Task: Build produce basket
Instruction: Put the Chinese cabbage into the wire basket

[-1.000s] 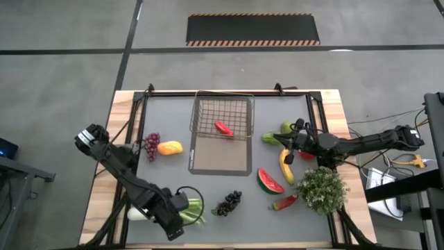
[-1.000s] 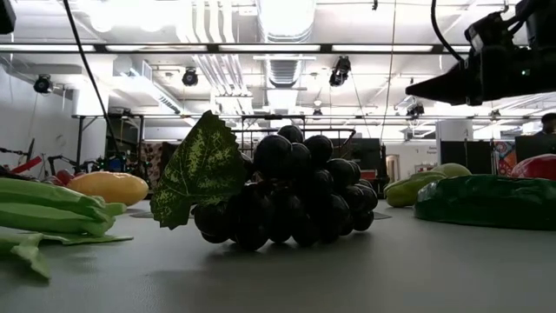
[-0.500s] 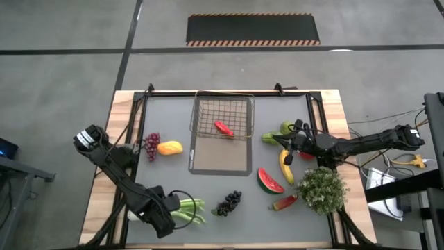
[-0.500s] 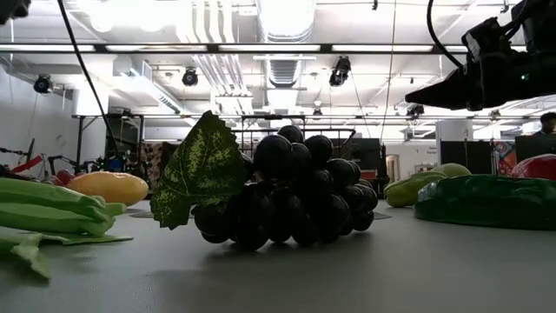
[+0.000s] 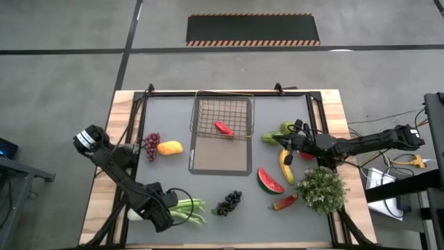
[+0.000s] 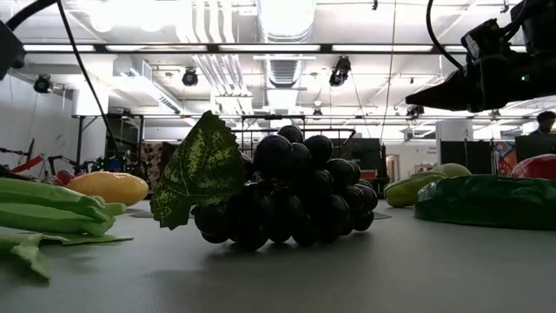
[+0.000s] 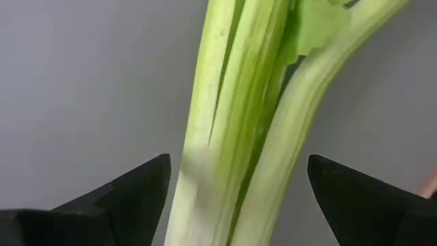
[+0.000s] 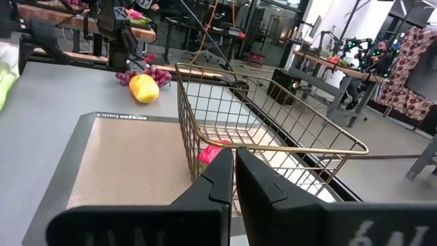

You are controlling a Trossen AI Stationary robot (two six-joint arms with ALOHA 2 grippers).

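1. Left wrist view puts the left gripper [image 7: 235, 198] right over the leek [image 7: 249, 116]: the two dark fingers [image 7: 130, 188] stand spread to either side of the pale-green stalk with clear grey table showing between each tip and the stalk, so the jaws are released and nothing is gripped yet. That straddle looks like the set-up for a pinch across the stalk's width.
2. From above, the same left gripper [image 5: 161, 215] sits at the near-left part of the table, over the middle of the leek [image 5: 186, 208], whose leaves point toward the dark grapes [image 5: 227, 202]. Taking the stalk near its middle would probably leave both ends sticking out.
3. The right gripper [image 5: 284, 146] hovers by the banana [image 5: 285, 167] and the green pear [image 5: 272, 137]; the right wrist view shows its fingers [image 8: 218, 181] pressed together with nothing between them, aimed toward the basket.
4. The basket [image 5: 251, 118] stands at the far edge of the mat [image 5: 208, 163], with one red pepper [image 5: 223, 128] lying in it. The leek is well apart from it.
5. The low view, level with the table, shows the grapes [image 6: 287, 196] and the leek [image 6: 52, 209] lying flat on the surface, but not the left gripper's fingers; only the wrist view reveals their spread. The high view alone gives the route to the basket.
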